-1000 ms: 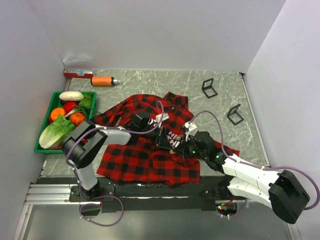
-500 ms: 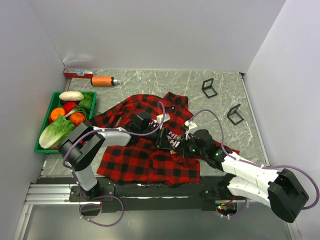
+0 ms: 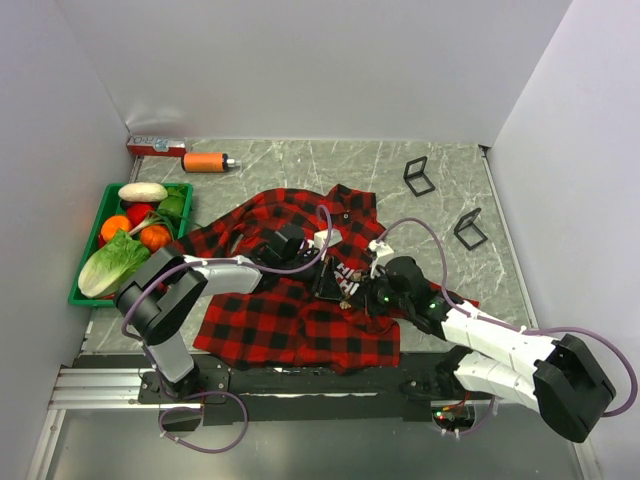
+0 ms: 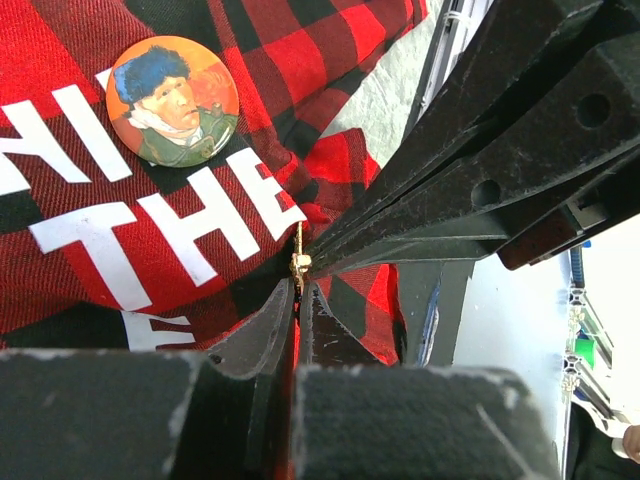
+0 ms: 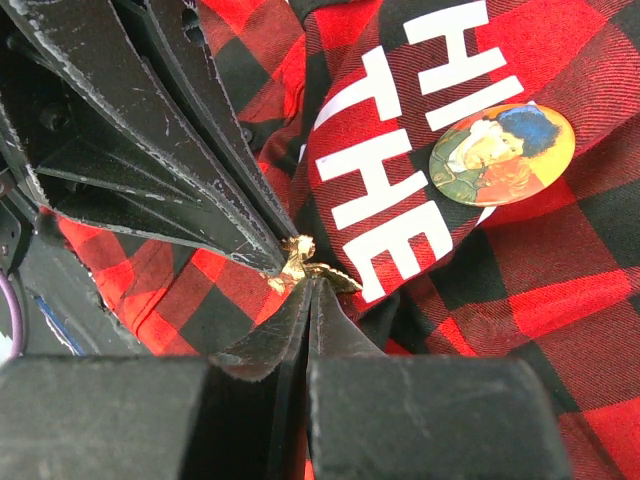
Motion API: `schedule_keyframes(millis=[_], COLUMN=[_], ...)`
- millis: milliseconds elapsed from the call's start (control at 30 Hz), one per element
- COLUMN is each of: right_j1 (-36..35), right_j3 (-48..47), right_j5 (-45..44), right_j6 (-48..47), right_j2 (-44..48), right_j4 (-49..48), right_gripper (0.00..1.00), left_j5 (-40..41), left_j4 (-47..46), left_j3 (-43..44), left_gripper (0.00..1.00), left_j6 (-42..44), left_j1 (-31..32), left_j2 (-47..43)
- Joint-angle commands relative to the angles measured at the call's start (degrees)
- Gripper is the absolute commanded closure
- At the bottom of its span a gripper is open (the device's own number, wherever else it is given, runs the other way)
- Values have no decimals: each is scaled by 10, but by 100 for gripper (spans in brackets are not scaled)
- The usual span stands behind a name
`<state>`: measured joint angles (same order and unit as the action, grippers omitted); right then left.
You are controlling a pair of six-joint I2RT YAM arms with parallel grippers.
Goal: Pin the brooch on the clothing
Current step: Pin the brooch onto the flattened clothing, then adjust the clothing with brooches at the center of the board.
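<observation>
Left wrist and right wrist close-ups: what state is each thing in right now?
Shirt: spread on the table, rumpled, lettering up.
Gold brooch: pinched between both hands, at the fabric.
Left hand: shut on the gold brooch.
Right hand: shut on the gold brooch.
Portrait badge: face up on the shirt.

- Left gripper (image 4: 297,298) seen at bottom edge, fingers pressed together; small gold brooch (image 4: 298,264) pinched at tips.
- Right gripper (image 4: 318,250) seen entering from upper right, jaws closed, tips met at same brooch.
- Red-and-black plaid shirt (image 4: 330,60) spread beneath, bunched at pinch point; white block letters "THE" read beside it.
- Round portrait badge (image 4: 172,100) noted on shirt, upper left, well apart from brooch.
- Grey table (image 4: 385,95) glimpsed past shirt edge.
</observation>
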<state>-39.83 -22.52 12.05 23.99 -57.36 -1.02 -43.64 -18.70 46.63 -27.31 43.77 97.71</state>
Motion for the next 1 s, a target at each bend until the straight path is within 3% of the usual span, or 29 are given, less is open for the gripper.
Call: schedule_keyframes(millis=[0,567,967], right_j1=[10,14,21], right_j3=[-33,-45,-17], right_j5=[-30,-43,-56], right_j6=[1,18,19], right_j2=[-9,-14,67], right_j4=[-25,-17,2], right_gripper=[100,100,100], left_j5=[-65,-62,52], left_j4=[-17,-14,75], left_j3=[24,22,49], left_gripper=[99,99,99], left_j6=[4,12,29], left_j1=[29,43,44], left_j2=[-38,-42,-33])
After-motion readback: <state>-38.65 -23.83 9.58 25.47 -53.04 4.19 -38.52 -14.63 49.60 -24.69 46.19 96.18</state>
